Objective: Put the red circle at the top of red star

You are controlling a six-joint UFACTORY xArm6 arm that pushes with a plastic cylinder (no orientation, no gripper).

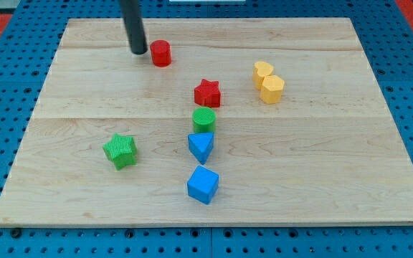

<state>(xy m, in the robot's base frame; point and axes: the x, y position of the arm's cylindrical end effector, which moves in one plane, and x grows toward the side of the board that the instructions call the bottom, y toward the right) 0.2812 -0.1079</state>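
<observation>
The red circle sits near the view's top, left of centre, on the wooden board. The red star lies lower and to the right of it, near the board's middle. My tip is just left of the red circle, very close to it or touching; I cannot tell which. The rod rises out of the view's top.
A green circle, a blue triangle and a blue cube line up below the red star. A green star lies at the left. A yellow heart and a yellow hexagon lie at the right.
</observation>
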